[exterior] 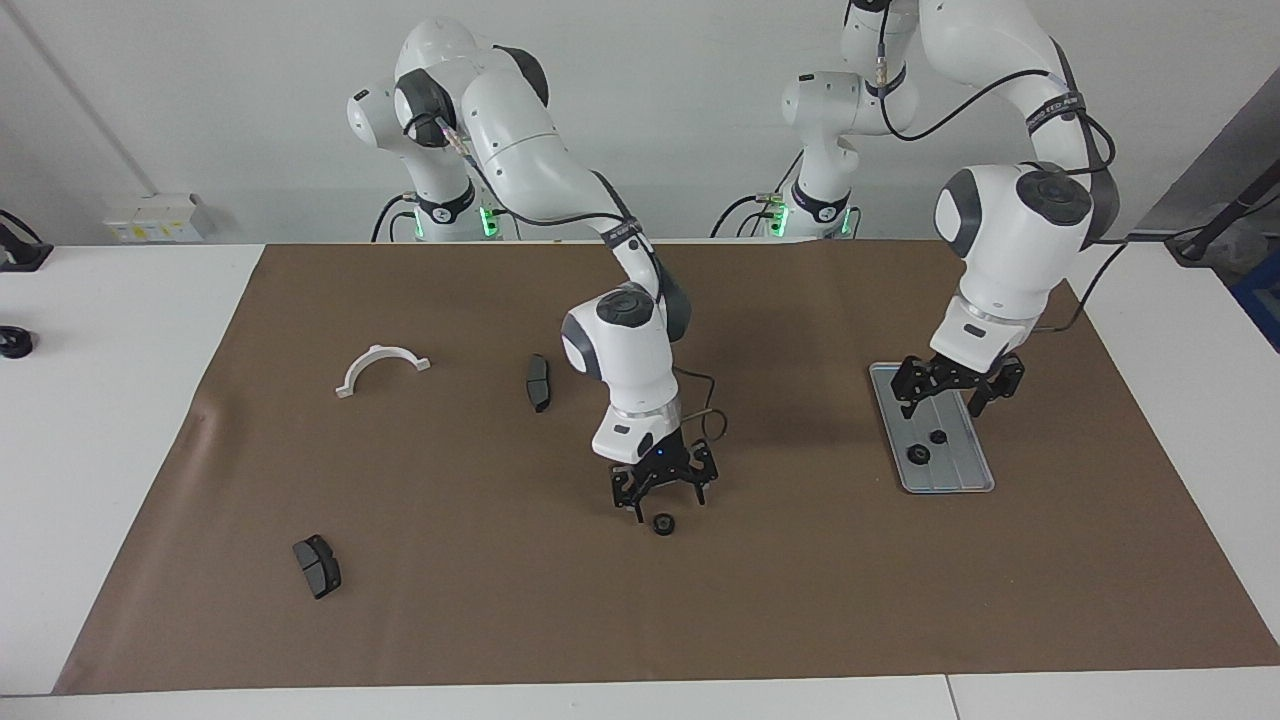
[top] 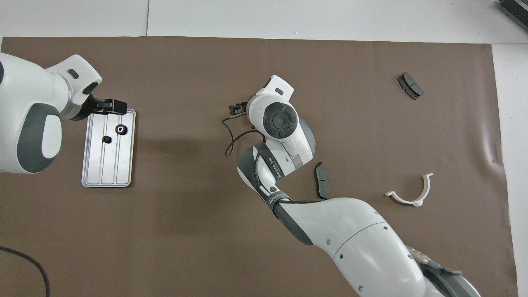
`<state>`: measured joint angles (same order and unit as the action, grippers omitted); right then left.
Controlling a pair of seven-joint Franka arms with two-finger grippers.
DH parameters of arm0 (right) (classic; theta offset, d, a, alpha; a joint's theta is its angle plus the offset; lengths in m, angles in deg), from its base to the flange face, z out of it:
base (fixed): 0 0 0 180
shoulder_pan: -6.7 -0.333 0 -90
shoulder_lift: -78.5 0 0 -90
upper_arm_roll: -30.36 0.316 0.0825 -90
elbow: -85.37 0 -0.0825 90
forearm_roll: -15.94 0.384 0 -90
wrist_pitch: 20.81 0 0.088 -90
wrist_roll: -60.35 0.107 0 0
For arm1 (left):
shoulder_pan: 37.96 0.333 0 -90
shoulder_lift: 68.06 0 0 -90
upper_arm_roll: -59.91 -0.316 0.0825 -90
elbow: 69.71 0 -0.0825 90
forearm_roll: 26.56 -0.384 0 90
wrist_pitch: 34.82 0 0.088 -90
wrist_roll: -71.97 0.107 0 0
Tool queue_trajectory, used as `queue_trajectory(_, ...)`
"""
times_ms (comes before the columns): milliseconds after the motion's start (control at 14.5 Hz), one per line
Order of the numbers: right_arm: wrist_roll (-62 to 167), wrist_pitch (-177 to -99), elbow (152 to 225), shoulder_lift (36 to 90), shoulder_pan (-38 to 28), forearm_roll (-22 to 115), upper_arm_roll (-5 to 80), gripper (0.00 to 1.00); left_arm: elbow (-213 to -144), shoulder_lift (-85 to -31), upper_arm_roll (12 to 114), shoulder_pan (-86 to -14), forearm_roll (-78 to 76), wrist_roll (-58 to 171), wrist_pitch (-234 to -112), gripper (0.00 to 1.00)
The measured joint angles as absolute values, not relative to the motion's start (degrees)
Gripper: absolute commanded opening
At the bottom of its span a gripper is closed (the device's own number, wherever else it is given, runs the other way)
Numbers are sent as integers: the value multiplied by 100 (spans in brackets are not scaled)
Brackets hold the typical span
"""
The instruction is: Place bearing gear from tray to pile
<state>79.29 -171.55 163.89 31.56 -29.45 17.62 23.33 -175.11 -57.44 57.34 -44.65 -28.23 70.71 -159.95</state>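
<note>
A brown paper mat point(exterior: 800, 600) covers most of the white tabletop point(exterior: 100, 420), leaving bare white strips at both ends and along the edge farthest from the robots.

The flat silver-grey ridged metal tray point(exterior: 958, 470) point(top: 99, 169) lies toward the left arm's end of the mat, well inside the mat's edge. Two small black bearing gears point(exterior: 917, 454) point(top: 121, 130) sit on it, both in the tray's half farther from the robots; the other half of the tray is bare metal. The left gripper point(exterior: 957, 392) point(top: 108, 106) hangs over the tray, fingers spread and holding nothing.

A third small black bearing gear point(exterior: 662, 524) lies on the mat near its middle, clear of every other part. The right gripper point(exterior: 662, 490) hangs low just above this gear, fingers spread to either side of it and not gripping it; in the overhead view the arm's wrist hides the gear.

The pile parts are scattered toward the right arm's end: a white half-ring bracket with end tabs point(exterior: 381, 368) point(top: 411, 193), a dark grey curved brake pad point(exterior: 537, 381) point(top: 322, 180) beside the right arm's forearm, and a second dark grey brake pad point(exterior: 317, 566) point(top: 410, 85) farther from the robots. They lie well apart from one another, with wide open mat between them and the middle gear.
</note>
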Motion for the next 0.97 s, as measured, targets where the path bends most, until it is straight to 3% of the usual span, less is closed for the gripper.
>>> queue_trajectory(138, 7884, -17181, 16362, 3151, -2923, 1659, 2327, 99, -17565, -5575, 5736, -4276, -2662, 7147, -16281, 100)
queue_trajectory(553, 7692, -17266, 16349, 3146, -2867, 1408, 2320, 59, -18093, -5271, 5742, -3917, -2497, 7438, -16899, 100)
queue_trajectory(622, 7666, -17266, 16348, 3140, -2868, 1396, 2320, 59, -18234, -5270, 5743, -3904, -2496, 7438, -16990, 99)
queue_trajectory(899, 7663, -17267, 16347, 3102, -2868, 1365, 2319, 49, -18537, -5272, 5741, -3826, -2483, 7442, -17065, 81)
queue_trajectory(968, 7663, -17268, 16340, 3102, -2866, 1342, 2314, 38, -18608, -5272, 5743, -3825, -2478, 7442, -17107, 76)
